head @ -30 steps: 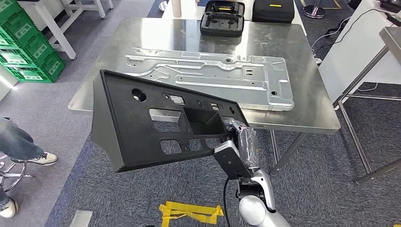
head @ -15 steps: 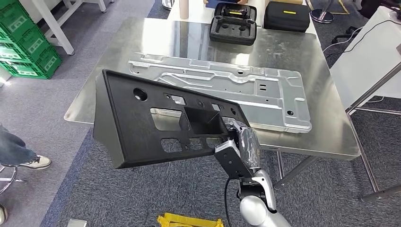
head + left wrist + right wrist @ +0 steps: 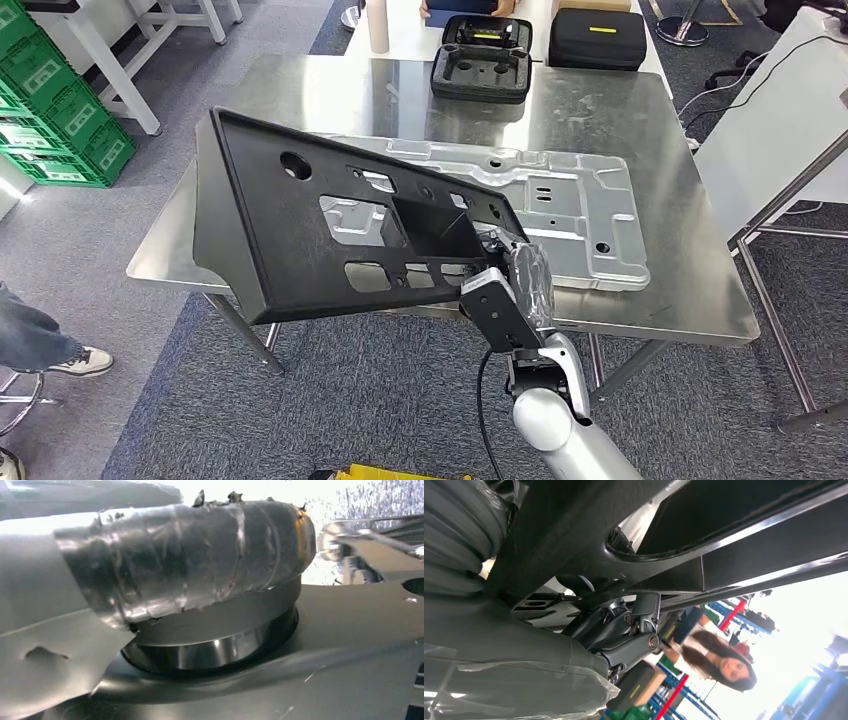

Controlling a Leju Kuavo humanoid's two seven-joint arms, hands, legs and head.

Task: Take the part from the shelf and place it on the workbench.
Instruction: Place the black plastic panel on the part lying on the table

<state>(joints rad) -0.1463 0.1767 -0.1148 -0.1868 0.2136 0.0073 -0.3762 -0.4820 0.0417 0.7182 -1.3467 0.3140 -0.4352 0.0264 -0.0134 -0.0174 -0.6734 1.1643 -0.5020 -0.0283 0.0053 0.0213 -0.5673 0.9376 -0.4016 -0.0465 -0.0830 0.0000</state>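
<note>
The part is a large black plastic panel [image 3: 300, 230] with several cut-outs, held tilted in the air over the near edge of the steel workbench [image 3: 660, 300]. My right hand [image 3: 515, 275], wrapped in clear film, grips the panel's right end from below. In the right wrist view its dark fingers [image 3: 624, 630] hook under the panel [image 3: 724, 540]. In the left wrist view my left hand's taped thumb [image 3: 190, 565] presses against the panel's dark surface [image 3: 350, 615]. In the head view the panel's left end hides that hand.
A big stamped metal plate [image 3: 560, 200] lies across the middle of the bench. At the bench's far edge sit a black foam tray [image 3: 480, 60] and a black case [image 3: 597, 40]. Green crates [image 3: 50, 110] stand at left; a person's leg [image 3: 30, 340] is lower left.
The whole view has shifted: the bench is nearer now. The panel has risen and moved forward, so it now overlaps the bench's near edge and part of the metal plate.
</note>
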